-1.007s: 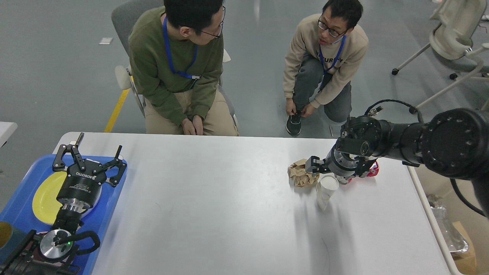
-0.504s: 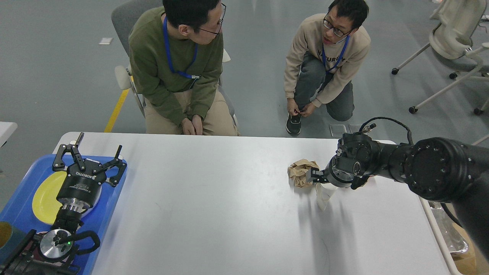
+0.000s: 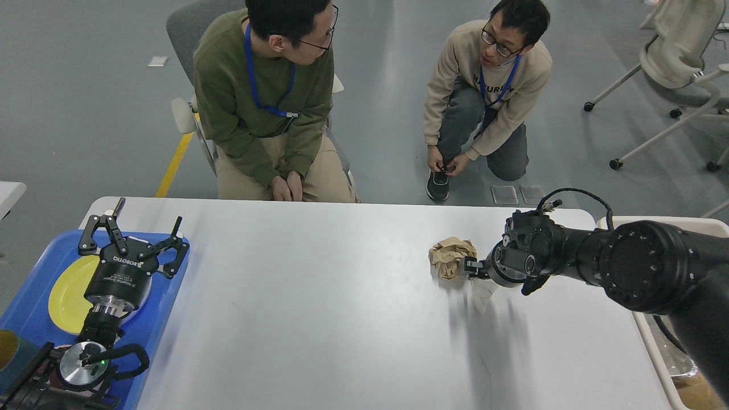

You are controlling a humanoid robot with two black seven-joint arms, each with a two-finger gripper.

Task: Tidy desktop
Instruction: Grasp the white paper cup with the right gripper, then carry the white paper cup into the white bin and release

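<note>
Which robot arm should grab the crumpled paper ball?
The right. Its gripper is beside the paper ball on the desktop; the left gripper hangs far off over the blue tray.

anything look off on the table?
Yes: a crumpled brown paper wad lies loose on the desktop, and a white cup sits beside it, mostly hidden under the right pincer.

White desktop (image 3: 342,319), blue tray (image 3: 34,307), yellow plate (image 3: 68,293).
</note>
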